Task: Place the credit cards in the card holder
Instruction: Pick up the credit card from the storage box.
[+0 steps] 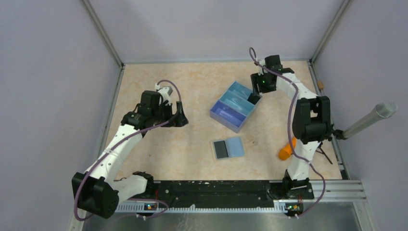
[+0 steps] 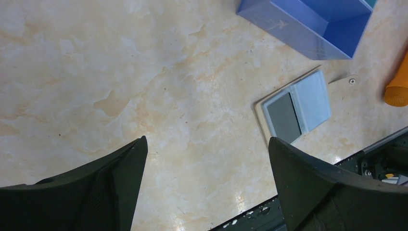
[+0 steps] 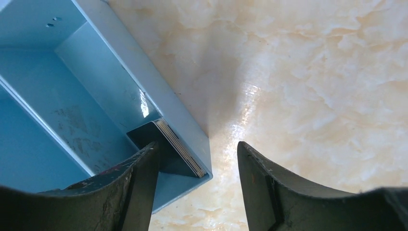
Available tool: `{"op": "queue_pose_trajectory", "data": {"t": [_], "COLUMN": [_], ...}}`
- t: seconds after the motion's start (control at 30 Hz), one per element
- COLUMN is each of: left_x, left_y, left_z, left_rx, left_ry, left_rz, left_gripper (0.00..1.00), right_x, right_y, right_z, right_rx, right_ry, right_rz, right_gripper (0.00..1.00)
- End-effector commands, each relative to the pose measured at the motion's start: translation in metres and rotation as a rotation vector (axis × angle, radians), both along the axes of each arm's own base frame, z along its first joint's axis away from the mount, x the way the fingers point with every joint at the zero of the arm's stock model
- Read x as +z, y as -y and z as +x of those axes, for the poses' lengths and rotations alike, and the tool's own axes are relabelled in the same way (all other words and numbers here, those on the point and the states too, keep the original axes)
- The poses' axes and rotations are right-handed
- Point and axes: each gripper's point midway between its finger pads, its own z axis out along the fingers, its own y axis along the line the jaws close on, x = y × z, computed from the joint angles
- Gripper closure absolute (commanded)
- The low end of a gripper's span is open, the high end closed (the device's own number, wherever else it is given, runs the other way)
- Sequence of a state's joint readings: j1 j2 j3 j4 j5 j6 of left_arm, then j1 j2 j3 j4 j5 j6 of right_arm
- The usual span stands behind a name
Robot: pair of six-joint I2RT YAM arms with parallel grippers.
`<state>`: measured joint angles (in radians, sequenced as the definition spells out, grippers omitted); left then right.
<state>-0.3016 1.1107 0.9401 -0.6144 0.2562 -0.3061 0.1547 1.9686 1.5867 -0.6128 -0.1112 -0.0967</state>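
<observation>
Right wrist view: the right gripper (image 3: pixel 197 144) holds its matte black jaws apart, straddling the thin end wall of the glossy blue plastic three-compartment tray (image 3: pixel 110 72) and a stack of thin cards (image 3: pixel 180 147), edges layered, leaning in that end compartment's corner. I cannot tell whether it touches them. The flat beige card holder (image 2: pixel 262 114), a pale blue card (image 2: pixel 312 98) on it, lies by the marbled desk's (image 2: pixel 144 72) near edge. The left gripper (image 2: pixel 208 144) hangs wide open.

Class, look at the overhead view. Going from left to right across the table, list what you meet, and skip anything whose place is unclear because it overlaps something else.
left arm's fingers → blue three-compartment tray → orange object → grey metal cylinder
</observation>
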Motion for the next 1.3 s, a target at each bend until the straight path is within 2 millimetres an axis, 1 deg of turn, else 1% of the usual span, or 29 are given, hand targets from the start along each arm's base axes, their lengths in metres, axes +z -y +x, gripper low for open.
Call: {"op": "queue_pose_trajectory", "data": {"t": [0.0, 0.07, 0.17, 0.2, 0.27, 0.3, 0.37, 0.43, 0.53, 0.7, 0.87, 0.97, 1.07, 1.27], "left_x": [0.000, 0.000, -0.002, -0.002, -0.002, -0.002, -0.003, -0.003, -0.003, -0.003, -0.004, -0.003, -0.003, -0.003], "left_y": [0.003, 0.004, 0.004, 0.004, 0.004, 0.004, 0.005, 0.006, 0.006, 0.006, 0.007, 0.007, 0.006, 0.007], "left_z": [0.001, 0.001, 0.000, 0.000, 0.000, 0.000, 0.000, 0.000, -0.001, -0.001, -0.001, -0.001, -0.001, -0.001], "left_rx": [-0.023, -0.026, -0.027, -0.027, -0.029, -0.029, -0.034, -0.039, -0.040, -0.040, -0.041, -0.041, -0.039, -0.041], "left_ry": [0.005, 0.002, -0.003, -0.003, -0.004, -0.006, -0.012, -0.014, -0.016, -0.016, -0.019, -0.017, -0.015, -0.019], "left_rz": [-0.016, -0.018, -0.018, -0.019, -0.021, -0.021, -0.024, -0.030, -0.031, -0.031, -0.035, -0.034, -0.035, -0.038], "left_gripper": [0.01, 0.01, 0.01, 0.01, 0.01, 0.01, 0.01, 0.01, 0.01, 0.01, 0.01, 0.01, 0.01, 0.01], "right_x": [0.053, 0.053, 0.050, 0.049, 0.045, 0.044, 0.038, 0.026, 0.014, 0.007, -0.008, -0.012, -0.006, 0.032], "right_y": [0.007, 0.006, 0.001, -0.003, -0.009, -0.011, -0.013, -0.012, -0.008, 0.000, 0.003, 0.007, 0.012, 0.020], "right_z": [0.019, 0.019, 0.015, 0.012, 0.005, 0.003, -0.001, -0.001, -0.002, 0.000, -0.002, 0.000, 0.005, 0.019], "right_rx": [-0.004, 0.002, 0.034, 0.058, 0.098, 0.111, 0.120, 0.120, 0.109, 0.080, 0.075, 0.063, 0.042, -0.008], "right_ry": [0.157, 0.159, 0.138, 0.132, 0.124, 0.118, 0.090, 0.053, 0.024, 0.009, -0.035, -0.042, -0.018, 0.094], "right_rz": [-0.014, -0.009, 0.008, 0.018, 0.043, 0.052, 0.059, 0.051, 0.028, -0.007, -0.032, -0.053, -0.074, -0.099], "right_gripper": [0.42, 0.45, 0.45, 0.42, 0.33, 0.30, 0.28, 0.28, 0.28, 0.28, 0.28, 0.28, 0.30, 0.36]}}
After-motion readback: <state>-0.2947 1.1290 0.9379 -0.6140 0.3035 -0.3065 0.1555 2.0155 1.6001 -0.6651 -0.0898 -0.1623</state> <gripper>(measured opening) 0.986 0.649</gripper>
